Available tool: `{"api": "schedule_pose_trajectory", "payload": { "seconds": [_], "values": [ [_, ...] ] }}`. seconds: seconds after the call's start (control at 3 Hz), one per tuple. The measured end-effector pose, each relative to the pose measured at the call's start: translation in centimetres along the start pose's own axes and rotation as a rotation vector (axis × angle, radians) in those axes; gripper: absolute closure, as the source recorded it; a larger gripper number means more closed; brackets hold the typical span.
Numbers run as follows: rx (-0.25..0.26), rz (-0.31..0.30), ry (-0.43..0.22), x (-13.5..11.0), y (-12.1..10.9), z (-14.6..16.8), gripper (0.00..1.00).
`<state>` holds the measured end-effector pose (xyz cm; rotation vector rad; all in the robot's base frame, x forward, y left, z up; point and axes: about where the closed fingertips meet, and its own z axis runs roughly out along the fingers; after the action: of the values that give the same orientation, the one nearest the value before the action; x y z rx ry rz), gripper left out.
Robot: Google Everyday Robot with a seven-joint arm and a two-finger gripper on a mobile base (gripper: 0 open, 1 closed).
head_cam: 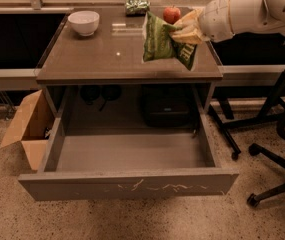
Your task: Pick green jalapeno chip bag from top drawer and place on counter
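My gripper (181,32) is starting to open on the green jalapeno chip bag (158,40) and holds it hanging above the right half of the counter (107,59). The bag is wrinkly green foil and dangles to the left of the gripper, clear of the tabletop. The top drawer (127,183) stands pulled fully open below the counter, and its grey floor has a black case and small dark items at the back. Pale scratches mark its front panel. My white arm (242,11) reaches in from the upper right.
On the counter stand a white bowl (83,22) at the back left, a small shiny green packet (137,6) at the back middle and a red apple (171,14) just behind the bag. A cardboard box (26,129) sits left of the drawer. Chair legs (267,154) stand at the right.
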<state>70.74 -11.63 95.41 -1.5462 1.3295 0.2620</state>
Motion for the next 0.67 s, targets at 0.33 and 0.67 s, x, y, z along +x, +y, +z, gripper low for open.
{"api": "schedule_pose_trajectory", "payload": {
  "seconds": [0.33, 0.67],
  "values": [
    [0.070, 0.050, -0.034, 1.1, -3.4, 1.1, 0.62],
    [0.093, 0.070, -0.063, 1.5, -5.3, 2.4, 0.39]
  ]
}}
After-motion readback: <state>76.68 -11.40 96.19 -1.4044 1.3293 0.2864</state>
